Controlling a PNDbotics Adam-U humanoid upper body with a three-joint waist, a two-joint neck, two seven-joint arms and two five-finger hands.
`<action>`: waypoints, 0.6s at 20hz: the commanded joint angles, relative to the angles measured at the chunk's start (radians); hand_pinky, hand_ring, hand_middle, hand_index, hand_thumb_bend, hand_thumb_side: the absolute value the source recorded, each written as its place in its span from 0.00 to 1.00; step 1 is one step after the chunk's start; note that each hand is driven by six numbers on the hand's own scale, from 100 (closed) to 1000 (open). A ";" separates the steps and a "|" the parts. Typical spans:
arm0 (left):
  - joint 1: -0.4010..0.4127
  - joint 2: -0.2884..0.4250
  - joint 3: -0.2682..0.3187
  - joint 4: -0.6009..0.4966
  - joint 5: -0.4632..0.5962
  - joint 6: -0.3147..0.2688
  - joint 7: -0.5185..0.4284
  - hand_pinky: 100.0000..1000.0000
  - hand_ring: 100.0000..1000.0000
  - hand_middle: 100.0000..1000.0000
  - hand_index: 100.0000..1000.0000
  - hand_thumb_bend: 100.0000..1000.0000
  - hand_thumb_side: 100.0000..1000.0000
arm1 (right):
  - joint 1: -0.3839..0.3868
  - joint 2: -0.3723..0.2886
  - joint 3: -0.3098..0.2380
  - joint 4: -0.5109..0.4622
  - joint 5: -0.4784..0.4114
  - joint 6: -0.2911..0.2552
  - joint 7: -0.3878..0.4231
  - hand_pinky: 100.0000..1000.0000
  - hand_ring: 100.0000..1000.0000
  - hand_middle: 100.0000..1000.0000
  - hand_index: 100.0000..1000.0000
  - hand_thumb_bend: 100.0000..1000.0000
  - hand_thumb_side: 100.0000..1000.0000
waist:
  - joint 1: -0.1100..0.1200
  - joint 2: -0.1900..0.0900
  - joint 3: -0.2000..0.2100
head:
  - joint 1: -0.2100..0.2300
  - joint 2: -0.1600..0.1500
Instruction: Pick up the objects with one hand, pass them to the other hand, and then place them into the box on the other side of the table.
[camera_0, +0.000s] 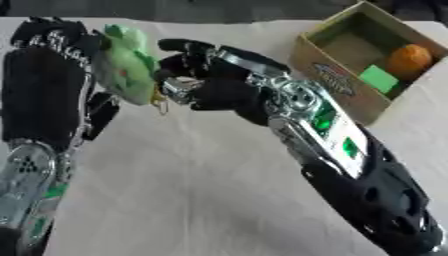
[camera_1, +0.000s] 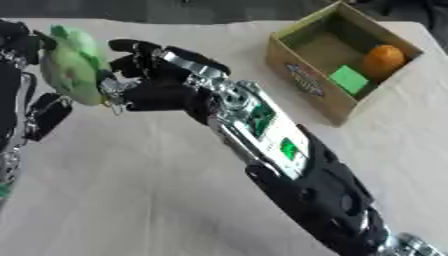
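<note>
A soft green toy with a small tag hanging under it is held above the table at the upper left. My left hand is curled round its left side, its back toward the camera. My right hand reaches in from the lower right, and its spread fingers and thumb lie against the toy's right side, not closed round it. The open cardboard box stands at the upper right, holding an orange round thing and a green block.
A pale cloth covers the table. My right forearm lies diagonally across the middle, between the toy and the box. The table's far edge runs just behind the box.
</note>
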 joint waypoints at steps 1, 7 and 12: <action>-0.027 0.014 0.006 -0.048 0.123 -0.072 -0.002 0.61 0.43 0.20 0.42 0.31 0.00 | -0.017 -0.009 -0.007 -0.020 -0.009 -0.005 -0.004 1.00 1.00 0.85 1.00 0.00 0.19 | 0.005 -0.015 -0.001 | -0.006 -0.012; -0.036 0.032 0.010 -0.062 0.338 -0.282 0.026 0.60 0.41 0.19 0.41 0.25 0.00 | -0.023 -0.009 -0.011 -0.020 -0.006 -0.025 0.000 1.00 1.00 0.85 1.00 0.00 0.17 | 0.006 -0.014 -0.004 | 0.002 -0.018; -0.041 0.044 0.021 -0.042 0.444 -0.387 0.025 0.63 0.42 0.19 0.42 0.24 0.00 | -0.025 -0.008 -0.020 -0.020 0.006 -0.056 -0.002 1.00 1.00 0.85 1.00 0.00 0.16 | 0.004 -0.013 -0.007 | 0.006 -0.014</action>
